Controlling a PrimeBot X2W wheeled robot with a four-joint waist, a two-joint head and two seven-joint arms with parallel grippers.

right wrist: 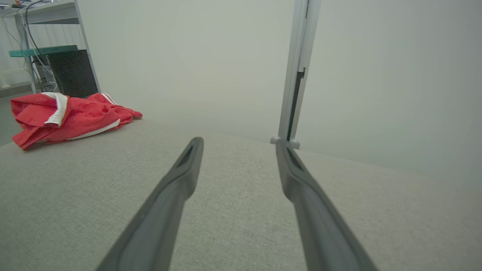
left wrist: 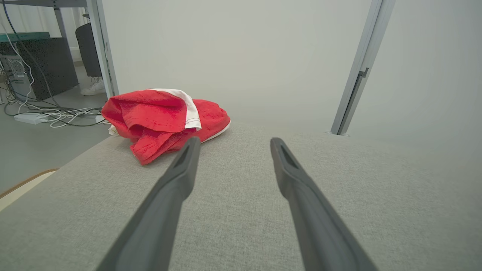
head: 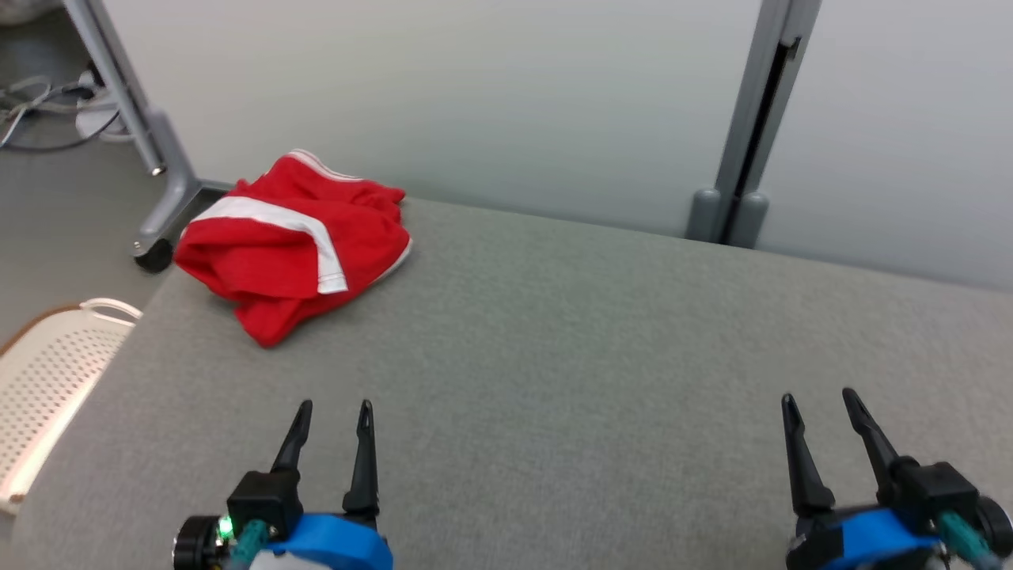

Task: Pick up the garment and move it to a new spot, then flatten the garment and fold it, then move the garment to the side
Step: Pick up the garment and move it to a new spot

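Observation:
The garment is red with white stripes and lies crumpled at the far left corner of the grey table. In the left wrist view the garment sits just ahead and left of the fingertips. From the right wrist it shows as a low red heap, the garment, far to the left. My left gripper hovers open near the table's front edge, a short way in front of the heap. Over at the front right, my right gripper is open too, with nothing between its fingers.
A pale perforated basket stands on the floor left of the table. Behind the table is a white partition with a grey post. A wheeled frame leg and cables lie on the floor beyond the left corner.

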